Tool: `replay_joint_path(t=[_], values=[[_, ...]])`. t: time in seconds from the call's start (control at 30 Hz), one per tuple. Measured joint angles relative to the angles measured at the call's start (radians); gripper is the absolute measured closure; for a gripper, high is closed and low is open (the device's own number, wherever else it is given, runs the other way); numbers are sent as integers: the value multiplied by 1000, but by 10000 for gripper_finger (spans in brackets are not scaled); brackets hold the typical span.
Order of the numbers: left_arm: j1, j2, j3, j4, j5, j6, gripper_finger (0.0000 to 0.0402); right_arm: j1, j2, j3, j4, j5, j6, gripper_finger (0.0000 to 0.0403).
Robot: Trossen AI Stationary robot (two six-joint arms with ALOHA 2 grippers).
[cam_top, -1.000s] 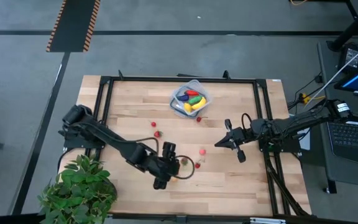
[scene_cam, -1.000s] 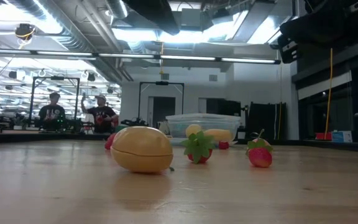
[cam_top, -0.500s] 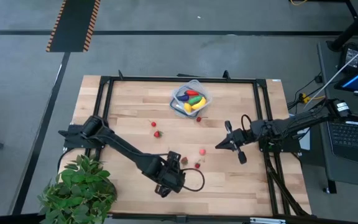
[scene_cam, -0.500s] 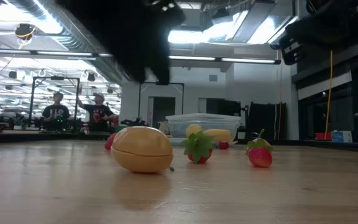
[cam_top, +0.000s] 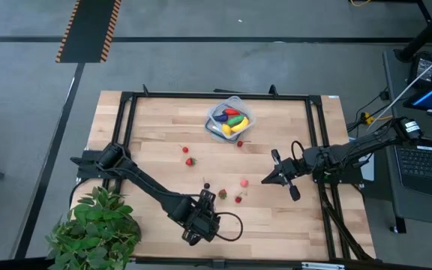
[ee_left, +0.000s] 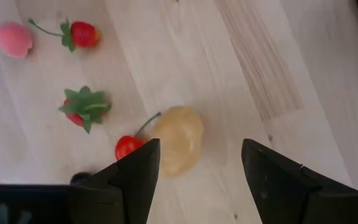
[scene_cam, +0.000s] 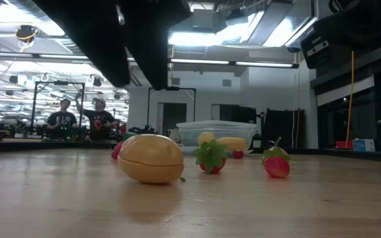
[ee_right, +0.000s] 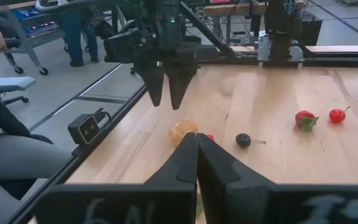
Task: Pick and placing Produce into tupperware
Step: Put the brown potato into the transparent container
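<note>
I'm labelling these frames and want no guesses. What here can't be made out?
- High view: the yellowish fruit lies under the left gripper, hidden by it.
- High view: the pieces in the container overlap, too small to count.
- Low view: the yellowish fruit and a strawberry block the container's lower part.
- Left wrist view: one jaw covers part of the cherry.
- Right wrist view: the right gripper, jaws shut, hides the table just ahead.

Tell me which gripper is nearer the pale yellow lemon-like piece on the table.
Left. The left gripper hovers open right above the yellow piece, fingers either side of it. The right gripper is shut, well off toward the table's right side.
</note>
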Motion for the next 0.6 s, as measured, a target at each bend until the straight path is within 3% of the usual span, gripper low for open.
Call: replay_joint_path(t=[0.6], values=[[31, 74, -1, 11, 27, 63, 182, 1, 1, -1, -5, 1, 3, 398]])
